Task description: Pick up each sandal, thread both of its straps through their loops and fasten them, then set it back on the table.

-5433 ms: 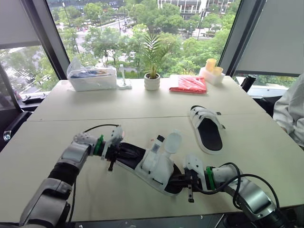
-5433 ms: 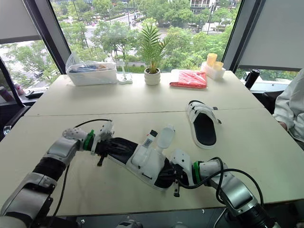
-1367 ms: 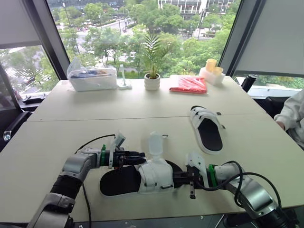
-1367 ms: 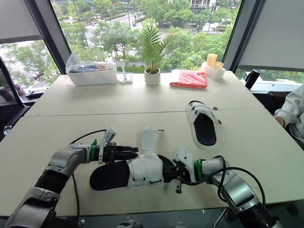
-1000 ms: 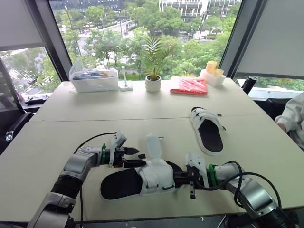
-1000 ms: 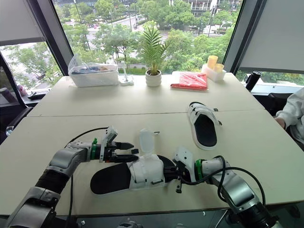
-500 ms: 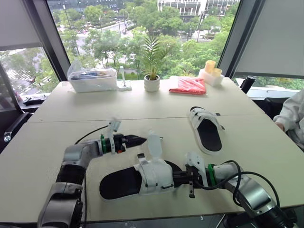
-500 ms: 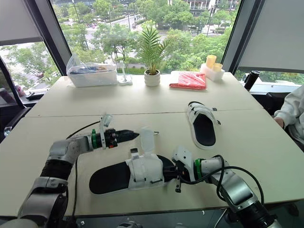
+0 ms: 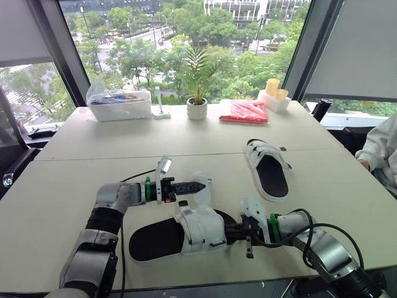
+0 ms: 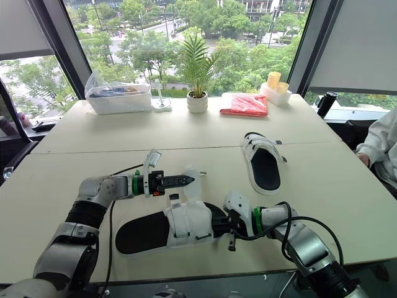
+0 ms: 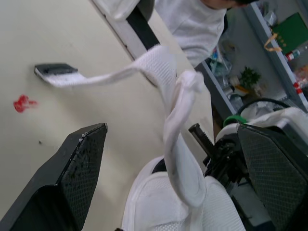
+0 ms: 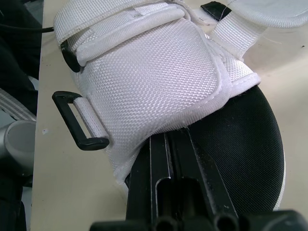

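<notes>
On a beige table [image 9: 186,139] before tall windows [image 9: 155,37], the near sandal [image 9: 158,237] is clamped at the edge of its white upper by the right gripper [image 9: 233,233]; its raised strap [image 11: 179,144] is flanked by the left gripper [image 10: 186,180], spread wide.

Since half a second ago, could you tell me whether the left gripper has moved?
Yes: judged against the potted plant, the left gripper moved to the robot's right, reaching the near sandal's raised strap.

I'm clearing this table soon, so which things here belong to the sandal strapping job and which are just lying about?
Job: black-soled sandal with a loose white strap, pinched by the right gripper; second black-and-white sandal; left gripper, open.
Lying about: clear plastic box, potted palm in white pot, flat red packet, yellow cups.
</notes>
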Controlling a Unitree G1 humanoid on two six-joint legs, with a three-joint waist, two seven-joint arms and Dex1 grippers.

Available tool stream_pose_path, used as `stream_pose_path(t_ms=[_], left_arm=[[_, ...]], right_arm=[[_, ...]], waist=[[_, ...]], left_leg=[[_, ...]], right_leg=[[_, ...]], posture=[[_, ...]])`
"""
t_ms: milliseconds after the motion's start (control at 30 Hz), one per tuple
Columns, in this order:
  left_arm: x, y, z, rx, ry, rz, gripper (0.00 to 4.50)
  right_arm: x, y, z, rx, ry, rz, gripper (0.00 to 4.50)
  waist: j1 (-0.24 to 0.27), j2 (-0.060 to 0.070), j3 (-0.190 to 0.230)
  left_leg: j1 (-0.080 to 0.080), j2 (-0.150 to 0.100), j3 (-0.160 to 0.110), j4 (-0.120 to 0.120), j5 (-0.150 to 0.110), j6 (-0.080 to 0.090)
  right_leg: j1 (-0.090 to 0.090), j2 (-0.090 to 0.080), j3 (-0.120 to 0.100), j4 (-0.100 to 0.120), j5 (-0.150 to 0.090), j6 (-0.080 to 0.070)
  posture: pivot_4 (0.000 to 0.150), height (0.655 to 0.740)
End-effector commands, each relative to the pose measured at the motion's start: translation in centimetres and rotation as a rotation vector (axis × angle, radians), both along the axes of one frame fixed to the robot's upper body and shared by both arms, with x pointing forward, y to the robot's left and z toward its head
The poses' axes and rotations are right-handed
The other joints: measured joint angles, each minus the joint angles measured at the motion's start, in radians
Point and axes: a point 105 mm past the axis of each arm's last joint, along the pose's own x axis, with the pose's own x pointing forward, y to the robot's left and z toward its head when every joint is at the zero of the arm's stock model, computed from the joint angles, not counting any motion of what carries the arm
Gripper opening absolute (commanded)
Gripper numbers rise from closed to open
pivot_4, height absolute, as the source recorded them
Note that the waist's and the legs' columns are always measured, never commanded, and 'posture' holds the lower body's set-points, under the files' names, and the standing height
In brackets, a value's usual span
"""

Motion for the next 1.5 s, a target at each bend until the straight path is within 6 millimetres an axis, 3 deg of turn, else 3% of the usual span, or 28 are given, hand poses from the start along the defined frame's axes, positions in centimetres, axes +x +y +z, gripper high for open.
stream_pose_path(t_ms=[33,333,833,933,1167,1300,1500], left_arm=[[0.3,-1.2,0.8,-0.012,-0.027,-0.044,4.43],[3.0,-4.6,3.2,-0.127,-0.004,0.008,4.43],[5.8,-4.0,5.7,-0.240,0.030,0.149,4.43],[6.1,-3.7,6.2,-0.252,0.022,0.164,3.54],[6.3,-2.9,7.5,-0.276,-0.015,0.171,0.05],[4.9,-3.1,8.5,-0.259,-0.115,0.061,0.05],[-0.9,-4.4,8.5,-0.097,-0.440,-0.215,0.05]], right_arm=[[0.0,-0.6,-1.1,-0.039,0.022,-0.035,0.00],[0.2,-0.6,-0.9,-0.042,0.014,-0.040,0.00],[0.2,-0.6,-0.9,-0.041,0.013,-0.044,0.00],[0.2,-0.7,-1.0,-0.042,0.014,-0.043,0.00],[0.3,-0.7,-1.0,-0.046,0.014,-0.043,0.00],[0.3,-0.8,-1.0,-0.048,0.014,-0.043,0.00],[0.2,-0.7,-1.1,-0.048,0.019,-0.042,0.00]], waist=[[0.001,0.000,0.000],[0.002,-0.001,0.000],[0.003,-0.001,0.001],[0.003,-0.001,0.001],[0.002,-0.001,0.001],[0.002,-0.001,0.001],[-0.001,-0.001,0.001]], left_leg=[[0.000,0.000,0.000,0.000,0.000,0.000],[0.000,0.000,0.000,0.000,0.000,0.000],[0.000,0.000,0.000,0.001,0.000,0.000],[0.000,0.000,0.000,0.001,0.000,0.000],[0.000,0.000,0.000,0.001,0.000,0.000],[0.000,-0.001,0.000,0.001,0.000,0.000],[0.000,0.000,0.000,0.000,0.000,0.000]], right_leg=[[0.000,0.000,0.000,0.000,0.000,0.000],[0.000,0.000,0.000,0.000,0.000,0.000],[0.000,0.001,-0.001,0.000,0.000,0.001],[0.000,0.001,-0.001,0.001,0.000,0.001],[0.000,0.001,-0.001,0.001,0.000,0.001],[0.000,0.001,-0.001,0.001,0.000,0.001],[0.000,0.000,0.000,0.001,0.001,0.001]], posture=[[0.150,0.7400],[0.150,0.7400],[0.150,0.7400],[0.150,0.7400],[0.150,0.7400],[0.150,0.7400],[0.150,0.7400]])
